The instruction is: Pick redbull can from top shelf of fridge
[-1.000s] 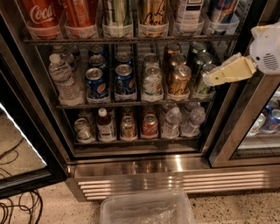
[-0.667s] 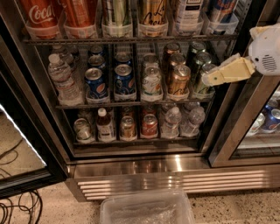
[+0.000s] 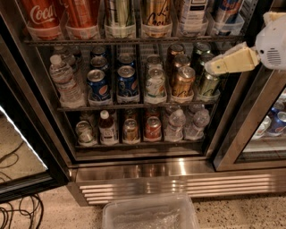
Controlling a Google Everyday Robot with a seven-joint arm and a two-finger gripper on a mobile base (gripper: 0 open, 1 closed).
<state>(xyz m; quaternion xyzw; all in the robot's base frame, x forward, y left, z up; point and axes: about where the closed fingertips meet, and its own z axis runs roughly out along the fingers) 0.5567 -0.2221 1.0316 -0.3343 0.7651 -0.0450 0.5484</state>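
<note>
Redbull can upright on top shelf, directly above my gripper; jaws open.

- Looks like a drinks corner in an office break area or a small shop, can't say which.
- Big glass-door fridge with a shiny steel slatted base, the commercial kind.
- Wire racks stocked in neat rows: Coke cans on the top shelf, Pepsi cans and water bottles lower down.
- Second cooler right beside it, also holding cans.
- Speckled hard floor, loose cables at the left, clear plastic bin in front.
- Robot gripper hangs at the right, by the middle rack's end.
</note>
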